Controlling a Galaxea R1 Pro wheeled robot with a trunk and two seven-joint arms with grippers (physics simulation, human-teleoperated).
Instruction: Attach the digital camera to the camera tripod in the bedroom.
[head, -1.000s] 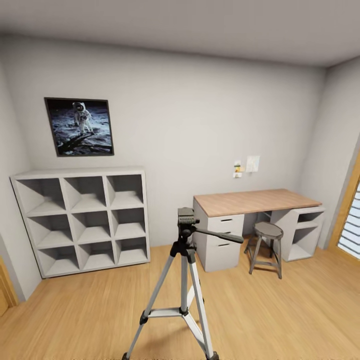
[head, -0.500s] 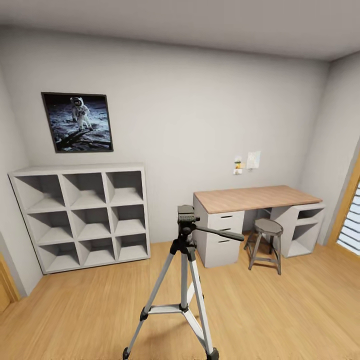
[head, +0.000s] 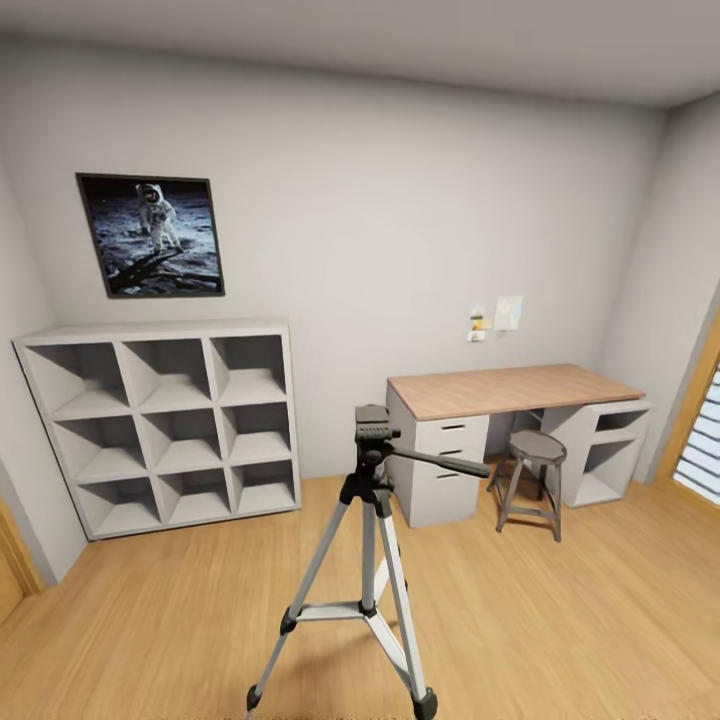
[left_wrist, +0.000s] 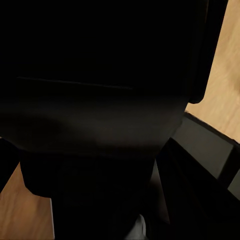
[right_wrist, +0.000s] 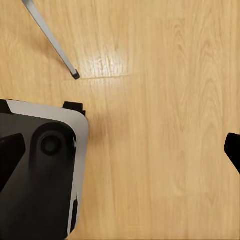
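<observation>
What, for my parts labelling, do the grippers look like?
The right gripper has plain black fingers that taper to points, with no markings or cables visible. The left wrist view shows smooth matte-black surfaces, too dark for detail.

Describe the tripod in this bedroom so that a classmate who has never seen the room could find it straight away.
Start at the back wall, where white cube shelves stand on the left and a wood-topped desk on the right. On the wood floor in front of the gap between them stands the tripod. It alone has three spread silver legs, a black head, and a long thin handle pointing toward the desk.
</observation>
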